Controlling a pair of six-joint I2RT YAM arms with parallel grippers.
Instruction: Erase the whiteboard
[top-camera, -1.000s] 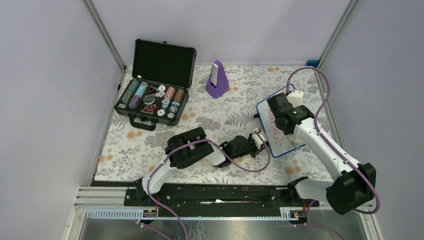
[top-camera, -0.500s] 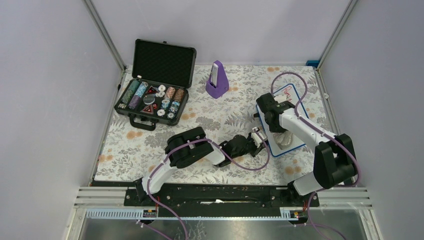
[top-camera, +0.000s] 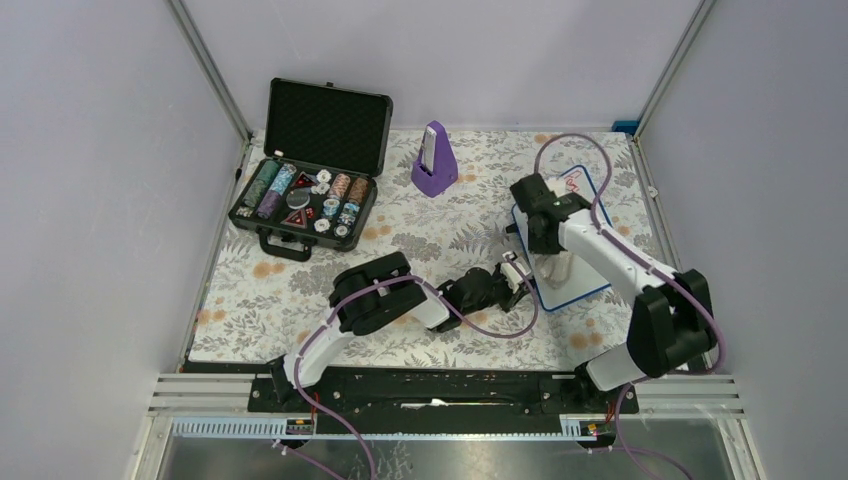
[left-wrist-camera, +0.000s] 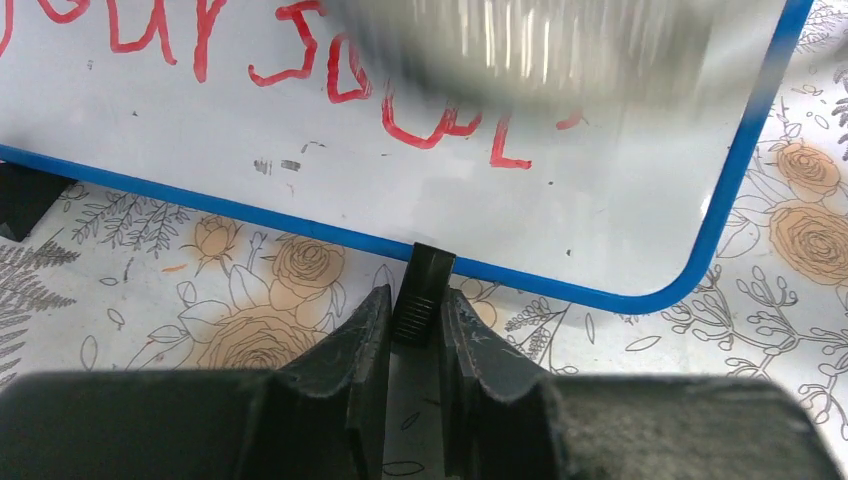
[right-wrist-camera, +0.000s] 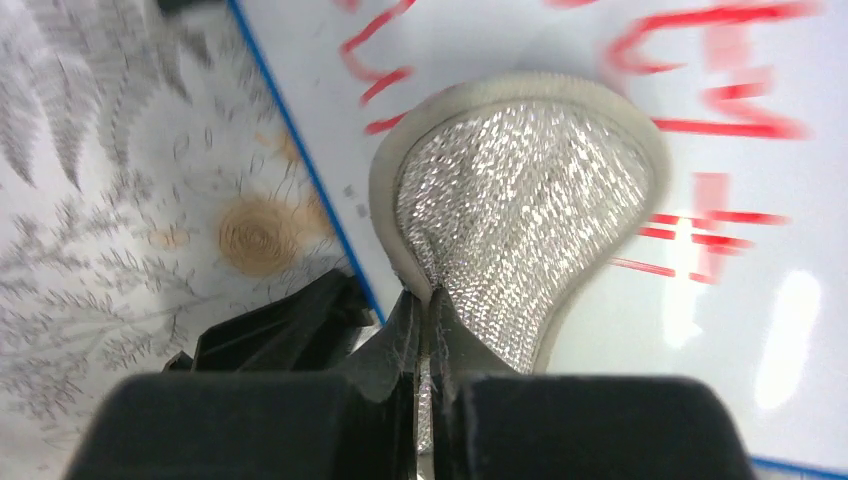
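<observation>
The whiteboard (top-camera: 577, 286), white with a thin blue rim, lies on the floral cloth at the right and carries red handwriting (left-wrist-camera: 300, 75). My left gripper (top-camera: 517, 272) sits at its left edge. In the left wrist view this gripper (left-wrist-camera: 418, 310) is shut on a small black tab (left-wrist-camera: 427, 285) that sticks out from the blue rim. My right gripper (top-camera: 553, 255) hangs over the board, shut (right-wrist-camera: 428, 310) on a silvery cloth pad (right-wrist-camera: 520, 200) held above the white surface (right-wrist-camera: 760, 300). The pad shows blurred in the left wrist view (left-wrist-camera: 540, 40).
An open black case (top-camera: 305, 195) of poker chips stands at the back left. A purple metronome-shaped object (top-camera: 434, 160) stands at the back middle. Metal frame posts and grey walls close in the floral cloth (top-camera: 300, 300) on three sides.
My right arm has moved the pad a short way toward the board's left edge. The left gripper has kept its hold on the tab.
</observation>
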